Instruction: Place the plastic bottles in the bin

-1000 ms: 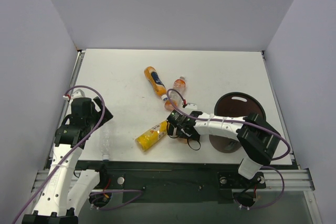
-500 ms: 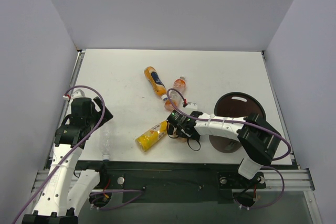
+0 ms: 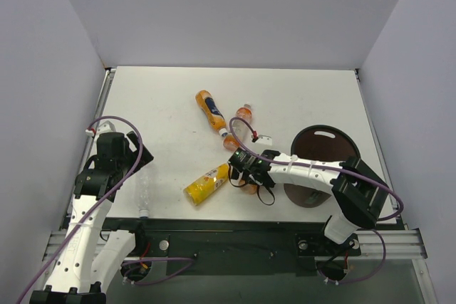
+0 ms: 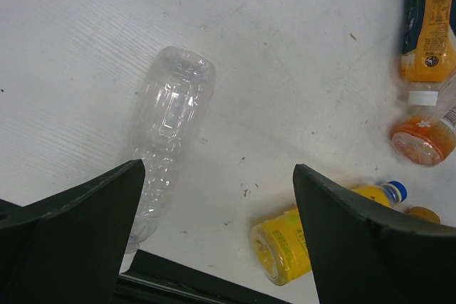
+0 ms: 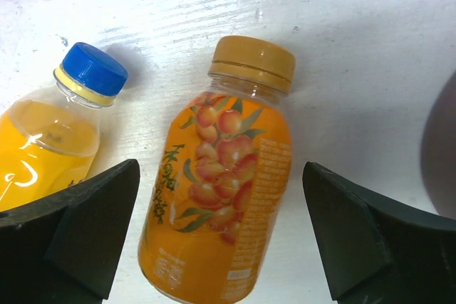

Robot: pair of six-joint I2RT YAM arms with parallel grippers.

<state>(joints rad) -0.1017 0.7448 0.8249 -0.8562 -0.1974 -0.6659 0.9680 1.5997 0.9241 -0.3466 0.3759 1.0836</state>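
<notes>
Top external view, from the left edge of the desk [image 3: 299,97]: the left gripper [image 4: 217,240] hovers near the near-left corner. Its fingers are spread wide and hold nothing. Just under it a clear colourless bottle [image 3: 144,191] lies on its side by the near edge; the left wrist view shows this bottle below the gap between the fingers, nearer the left one.

Toward the middle of the near edge lies the yellow-labelled bottle [image 3: 206,184], blue cap pointing right. Farther back, near the desk's centre, the orange bottle with a blue band [image 3: 211,109] and the clear bottle of orange liquid [image 3: 240,122] lie close together, angled toward each other.

Right of the yellow one, the right gripper [image 3: 246,172] is low over a fruit-labelled orange bottle [image 5: 221,176] with a tan cap. In the right wrist view its fingers stand wide apart, one on each side of that bottle, with desk showing between them and it.

The bin [image 3: 317,146] stands upright by the right edge, toward the near-right corner, with the right arm reaching across its near side.
</notes>
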